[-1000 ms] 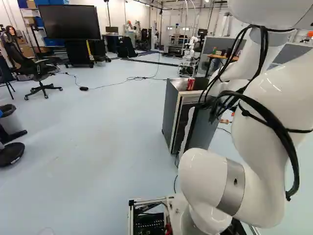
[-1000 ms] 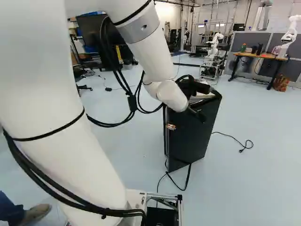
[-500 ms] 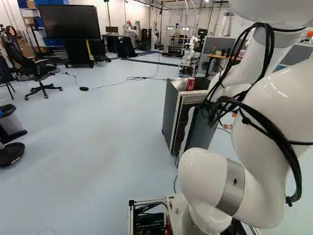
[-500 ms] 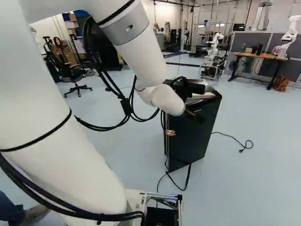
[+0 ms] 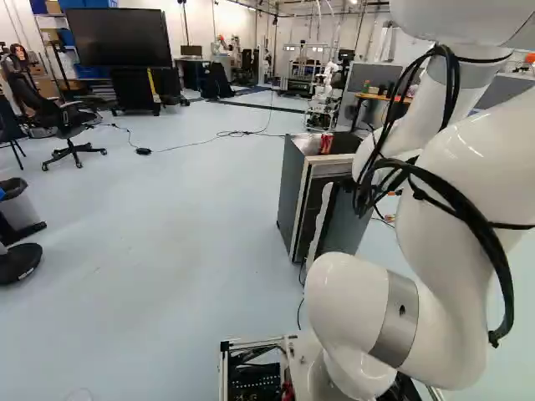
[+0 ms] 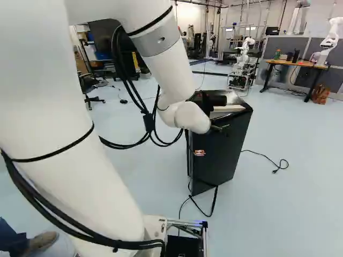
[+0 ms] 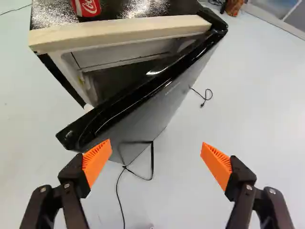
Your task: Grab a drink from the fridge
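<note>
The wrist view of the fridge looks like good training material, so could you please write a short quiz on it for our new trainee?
1. True or false: the red can is on top of the fridge.
2. Choose one. The fridge door is: A) fully shut; B) partly open; C) taken off.
3. Fill in the missing word: the gripper is ____, with nothing in its grip.

Key: 1 true; 2 B; 3 open.
</note>
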Motion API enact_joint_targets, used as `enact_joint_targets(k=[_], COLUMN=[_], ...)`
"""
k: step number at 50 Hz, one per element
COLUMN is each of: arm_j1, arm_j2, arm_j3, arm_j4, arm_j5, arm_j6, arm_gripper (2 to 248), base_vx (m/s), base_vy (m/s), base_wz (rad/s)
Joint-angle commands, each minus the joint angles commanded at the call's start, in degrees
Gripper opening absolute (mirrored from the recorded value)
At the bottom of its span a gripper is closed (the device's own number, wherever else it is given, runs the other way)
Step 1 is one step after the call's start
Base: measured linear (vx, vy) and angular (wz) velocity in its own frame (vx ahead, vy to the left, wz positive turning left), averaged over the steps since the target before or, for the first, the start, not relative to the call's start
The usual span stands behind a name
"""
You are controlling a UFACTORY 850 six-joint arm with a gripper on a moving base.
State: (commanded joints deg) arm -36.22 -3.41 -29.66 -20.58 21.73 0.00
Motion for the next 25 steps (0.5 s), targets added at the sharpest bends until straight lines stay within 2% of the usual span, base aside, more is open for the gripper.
enact_joint_targets(k=[13, 25], arm_j1=[0.0, 0.0], arm_j2=[-2.6, -5.0], arm_j3=[-0.7, -1.3], arm_j4=[-4.9, -8.2], arm_j5=[3.8, 7.4], arm_j6=[0.0, 0.0], arm_gripper=[247, 247], base_vx=[0.0, 0.0], base_vy=[0.0, 0.0], base_wz=[0.0, 0.0])
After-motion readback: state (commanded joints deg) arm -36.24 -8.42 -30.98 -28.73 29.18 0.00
